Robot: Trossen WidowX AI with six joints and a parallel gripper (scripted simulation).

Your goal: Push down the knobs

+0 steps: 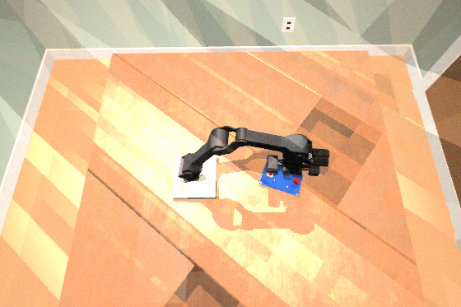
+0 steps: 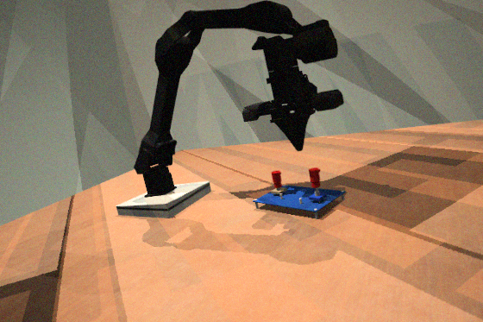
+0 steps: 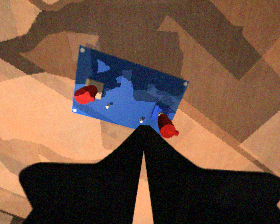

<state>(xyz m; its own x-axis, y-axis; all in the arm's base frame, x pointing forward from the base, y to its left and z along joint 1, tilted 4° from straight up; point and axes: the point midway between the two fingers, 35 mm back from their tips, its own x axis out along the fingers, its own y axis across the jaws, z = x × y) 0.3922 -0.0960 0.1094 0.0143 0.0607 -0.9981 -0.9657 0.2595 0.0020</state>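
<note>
The blue circuit board (image 1: 281, 181) (image 2: 291, 204) (image 3: 125, 104) stands on short legs. One red knob (image 1: 270, 174) (image 2: 276, 179) (image 3: 85, 95) stands over a tan potentiometer (image 3: 94, 85); whether a gap remains between them is unclear. The other red knob (image 1: 296, 181) (image 2: 314, 178) (image 3: 167, 128) stands higher over a blue potentiometer (image 2: 318, 198), with pale shaft showing below it. My gripper (image 2: 299, 149) (image 3: 144, 129) is shut and empty. Its tips point down, above the board and clear of both knobs. In the top view the arm hides the tips and part of the board.
The arm's white base plate (image 1: 206, 185) (image 2: 190, 198) lies to the left of the board. Small pale posts (image 2: 300, 200) (image 3: 141, 120) stick up from the board between the knobs. Shadows cross the wooden table (image 1: 255, 276) (image 2: 241, 280).
</note>
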